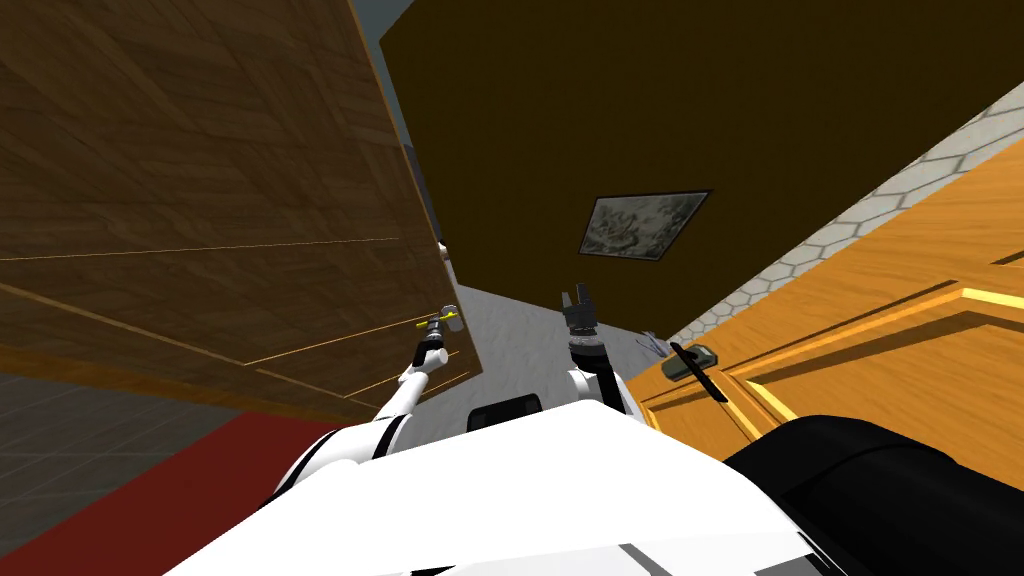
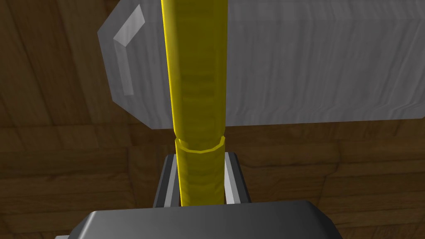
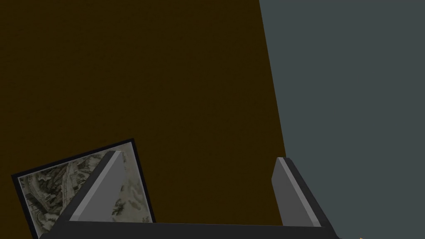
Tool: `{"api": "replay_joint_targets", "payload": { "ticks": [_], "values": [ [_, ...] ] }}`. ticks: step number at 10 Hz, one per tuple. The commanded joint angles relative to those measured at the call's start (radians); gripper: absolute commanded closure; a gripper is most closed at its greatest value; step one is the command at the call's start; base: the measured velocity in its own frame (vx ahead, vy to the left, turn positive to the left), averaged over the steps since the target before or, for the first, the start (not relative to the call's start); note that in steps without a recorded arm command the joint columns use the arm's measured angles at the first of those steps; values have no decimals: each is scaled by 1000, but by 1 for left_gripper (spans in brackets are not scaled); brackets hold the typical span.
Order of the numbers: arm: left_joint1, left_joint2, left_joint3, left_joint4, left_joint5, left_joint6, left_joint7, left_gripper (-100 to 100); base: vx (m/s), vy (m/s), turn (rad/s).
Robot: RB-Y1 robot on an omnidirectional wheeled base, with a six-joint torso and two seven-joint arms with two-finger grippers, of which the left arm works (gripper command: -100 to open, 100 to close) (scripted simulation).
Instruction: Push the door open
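A brown wooden door (image 1: 200, 200) fills the left of the head view, and its edge runs down to a small yellow lever handle (image 1: 451, 316). My left gripper (image 1: 438, 326) is at that handle. In the left wrist view the yellow handle (image 2: 197, 83) runs up between my two fingers (image 2: 168, 182), which press its sides, so the left gripper (image 2: 200, 159) is shut on it. A grey plate (image 2: 311, 62) sits behind the handle on the wood of the door (image 2: 62, 166). My right gripper (image 1: 578, 297) is held up in the middle, away from the door, and the right gripper (image 3: 197, 157) is open and holds nothing.
An orange panelled door (image 1: 880, 300) with a dark lever handle (image 1: 692, 362) stands close on my right. A dark brown wall (image 1: 650, 120) lies ahead past the gap. A red rug (image 1: 150, 480) lies at lower left on the grey floor (image 1: 520, 340).
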Motion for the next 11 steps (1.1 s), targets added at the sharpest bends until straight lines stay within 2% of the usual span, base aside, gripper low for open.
{"api": "replay_joint_targets", "payload": {
  "ticks": [1, 5, 6, 11],
  "values": [
    [14, 4, 23, -39, 6, 20, -20, 100, 125, -60, 44],
    [17, 23, 70, -27, 23, 13, -35, 100, 168, -96, 70],
    [17, 23, 70, -27, 23, 13, -35, 100, 138, -63, 49],
    [19, 41, 114, -17, 38, 7, -49, 100, 161, -77, 53]
  ]
}}
